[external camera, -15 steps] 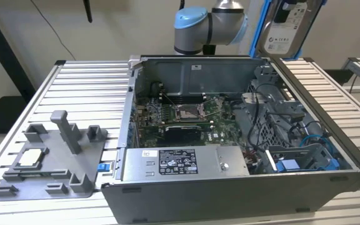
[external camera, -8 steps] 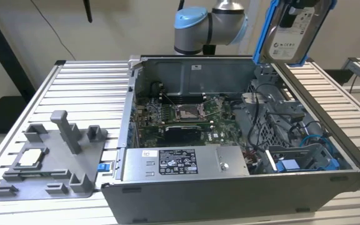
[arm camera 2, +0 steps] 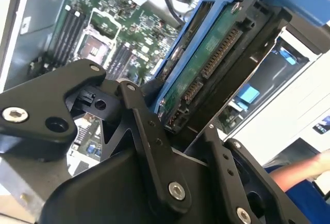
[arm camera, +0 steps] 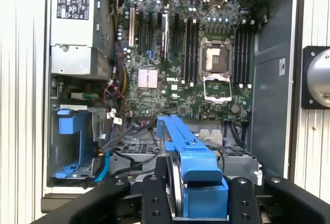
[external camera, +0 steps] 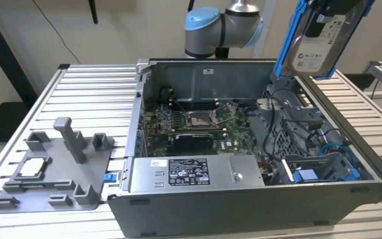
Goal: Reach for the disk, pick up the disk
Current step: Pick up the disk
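The disk (external camera: 316, 47) hangs upright in the air above the back right corner of the open computer case (external camera: 244, 206), its white label facing the exterior camera and its blue caddy framing it. My gripper (external camera: 334, 9) is shut on its upper end. In the second wrist view the disk (arm camera 2: 214, 54) shows its green circuit side and connector, clamped between the black fingers (arm camera 2: 139, 110) of the gripper (arm camera 2: 180, 131). In the first wrist view the blue caddy edge of the disk (arm camera: 188, 157) sits between the two pads of the gripper (arm camera: 196, 198), high over the motherboard (arm camera: 175, 64).
The case lies open on a slatted aluminium table (external camera: 85, 94). Inside are the long grey power supply (external camera: 191, 174), cables and a blue drive bay (arm camera: 69, 126). A grey fixture (external camera: 51, 169) holding a small square chip (external camera: 33, 167) stands at the exterior view's left. A person's hand (arm camera 2: 309, 167) shows beside the case.
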### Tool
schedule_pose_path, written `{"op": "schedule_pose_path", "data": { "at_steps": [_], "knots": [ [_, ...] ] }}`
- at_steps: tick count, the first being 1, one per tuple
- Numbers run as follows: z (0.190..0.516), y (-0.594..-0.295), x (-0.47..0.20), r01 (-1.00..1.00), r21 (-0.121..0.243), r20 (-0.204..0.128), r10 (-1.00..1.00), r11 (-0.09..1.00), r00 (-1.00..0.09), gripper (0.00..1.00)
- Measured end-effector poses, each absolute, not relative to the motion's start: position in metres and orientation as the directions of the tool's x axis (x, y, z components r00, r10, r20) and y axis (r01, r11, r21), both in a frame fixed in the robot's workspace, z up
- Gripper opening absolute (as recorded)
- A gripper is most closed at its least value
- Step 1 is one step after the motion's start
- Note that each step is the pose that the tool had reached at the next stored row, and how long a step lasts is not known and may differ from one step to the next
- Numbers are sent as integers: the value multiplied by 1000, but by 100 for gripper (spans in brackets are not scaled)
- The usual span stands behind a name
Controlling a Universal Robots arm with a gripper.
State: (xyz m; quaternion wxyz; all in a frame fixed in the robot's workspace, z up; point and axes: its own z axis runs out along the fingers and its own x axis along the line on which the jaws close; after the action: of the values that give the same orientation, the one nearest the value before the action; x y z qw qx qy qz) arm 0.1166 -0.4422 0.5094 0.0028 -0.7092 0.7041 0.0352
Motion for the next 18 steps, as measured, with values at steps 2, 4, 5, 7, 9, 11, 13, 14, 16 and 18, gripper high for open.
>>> {"op": "schedule_pose_path", "data": {
  "at_steps": [2, 4, 5, 7, 9, 11, 13, 14, 16, 18],
  "knots": [
    [509, -450, 117, -999, 46, -54, -999, -8, 5, 0],
    [509, -458, 117, -999, 46, -54, -999, -7, 4, 0],
    [509, -462, 117, -999, 46, -54, -999, -6, 4, 0],
    [509, -470, 117, -999, 46, -54, -999, -6, 3, 0],
    [509, -479, 117, -999, 46, -54, -999, -5, 2, 0],
    [509, -487, 117, -999, 46, -54, -999, -4, 2, 0],
    [509, -494, 117, -999, 46, -54, -999, -3, 1, 0],
    [509, -498, 117, -999, 46, -54, -999, -3, 0, 0],
    [509, -505, 117, -999, 46, -54, -999, -2, -1, 0],
    [509, -512, 117, -999, 46, -54, -999, 0, -2, 0]
  ]
}}
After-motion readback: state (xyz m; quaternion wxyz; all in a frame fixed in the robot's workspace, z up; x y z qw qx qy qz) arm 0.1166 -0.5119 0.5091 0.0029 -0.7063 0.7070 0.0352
